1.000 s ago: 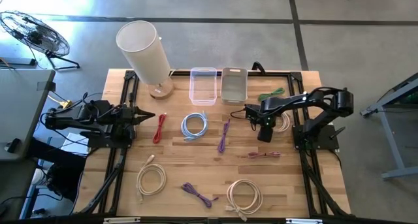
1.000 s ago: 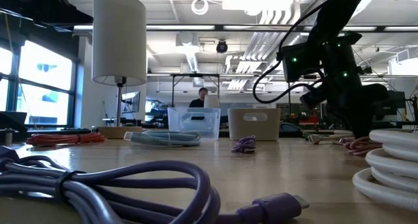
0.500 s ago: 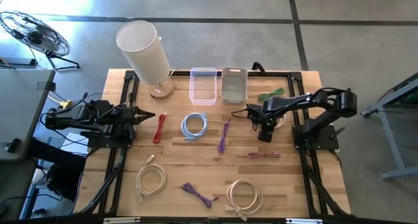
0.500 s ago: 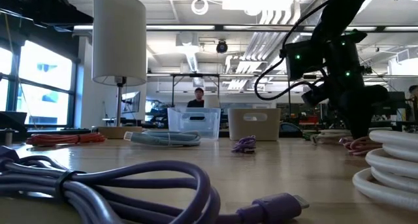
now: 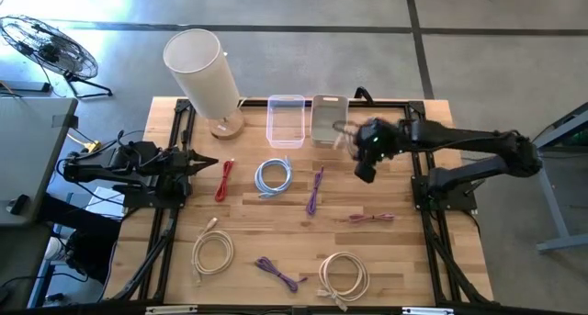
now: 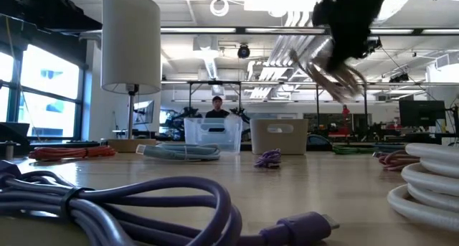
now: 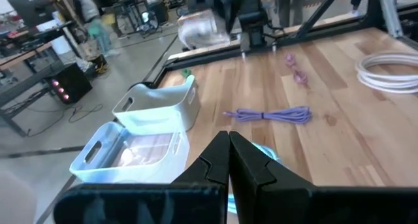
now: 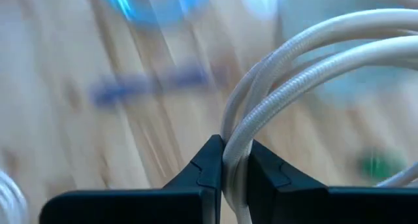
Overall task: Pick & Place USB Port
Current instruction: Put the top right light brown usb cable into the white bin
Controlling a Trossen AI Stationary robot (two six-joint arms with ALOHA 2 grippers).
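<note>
The right pincer [image 8: 225, 160] is clamped on a cream cable coil [image 8: 287, 61], held in the air just beside the grey bin [image 5: 329, 118] at the far edge of the bench [image 5: 276, 219]. The left pincer [image 7: 228, 160] rests closed over the bench's left side. Risk: loose loops hang well below the grip and could snag the bin's rim or slip free. Motion blur obscures the coil's connector ends and its exact position over the bin.

The right arm reaches across from the table's right side toward the far middle — its gripper [image 5: 366, 154] is raised off the surface, fingers [image 8: 210, 164] pinched on a cream cable [image 8: 274, 74]. The left arm waits at the left edge, its gripper [image 5: 209, 163] closed.
</note>
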